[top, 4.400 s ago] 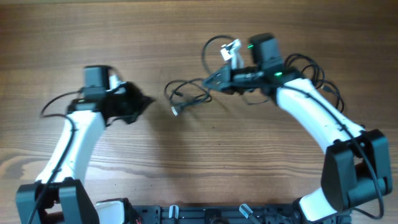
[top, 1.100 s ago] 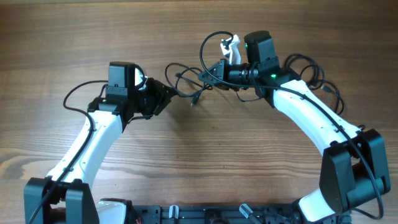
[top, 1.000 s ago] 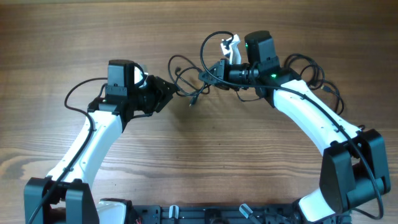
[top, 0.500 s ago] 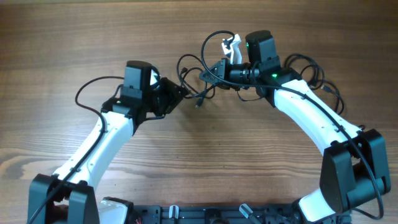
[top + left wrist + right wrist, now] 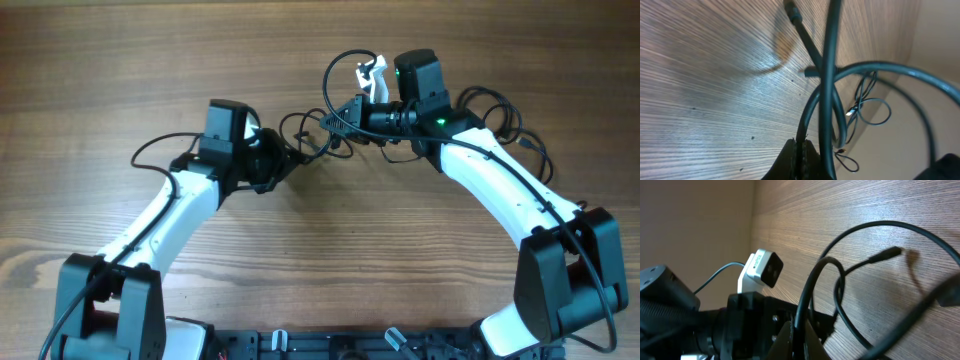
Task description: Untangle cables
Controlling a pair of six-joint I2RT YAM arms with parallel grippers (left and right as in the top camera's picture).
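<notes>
The cables [image 5: 312,135] are thin black cords tangled in loops above the wooden table between my two grippers. From the left, my left gripper [image 5: 291,158] meets the tangle, and in the left wrist view it [image 5: 801,146] is shut on one black strand [image 5: 812,107]. A second strand [image 5: 829,60] crosses over it. My right gripper [image 5: 336,118] holds the tangle from the right. The right wrist view shows it [image 5: 799,330] shut on a cord [image 5: 809,292] that arches upward. A small plug end [image 5: 890,253] hangs above the wood beyond.
A white camera housing [image 5: 372,76] sticks up beside the right wrist. More black loops [image 5: 505,112] lie behind the right arm. The left arm's white camera housing [image 5: 760,270] shows close in the right wrist view. Bare wood [image 5: 120,60] surrounds the tangle.
My left arm has swung right into the tangle and its jaws have shut on a strand, pulling the loops closer together. The right arm has held still.
</notes>
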